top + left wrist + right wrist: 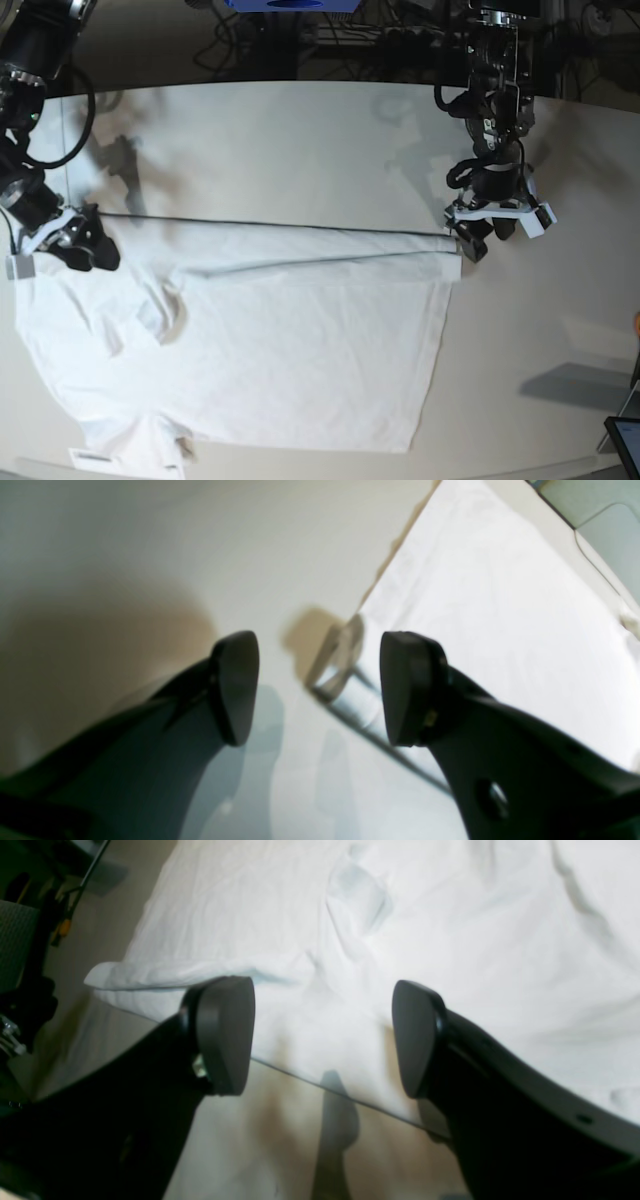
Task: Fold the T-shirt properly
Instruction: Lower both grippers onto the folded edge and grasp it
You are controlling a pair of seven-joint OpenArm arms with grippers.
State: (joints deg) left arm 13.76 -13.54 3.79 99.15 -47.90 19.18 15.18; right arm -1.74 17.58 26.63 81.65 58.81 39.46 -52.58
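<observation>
2 open pincers, left pincer [484, 238] beside T-shirt [300, 350] hem, bare table [280, 140] beyond

The T-shirt [270, 350] lies spread across the near half of the table [300, 150], its far edge turned over into a long, narrow fold running straight from one side to the other. The left gripper [482, 237] hangs just off the shirt's folded corner, jaws apart and holding nothing. At the opposite end of that fold, the right gripper [85, 250] hangs well above the cloth, not touching the shirt. A sleeve [135, 445] juts from the shirt's near edge, with a small label [92, 459] beside it.
</observation>
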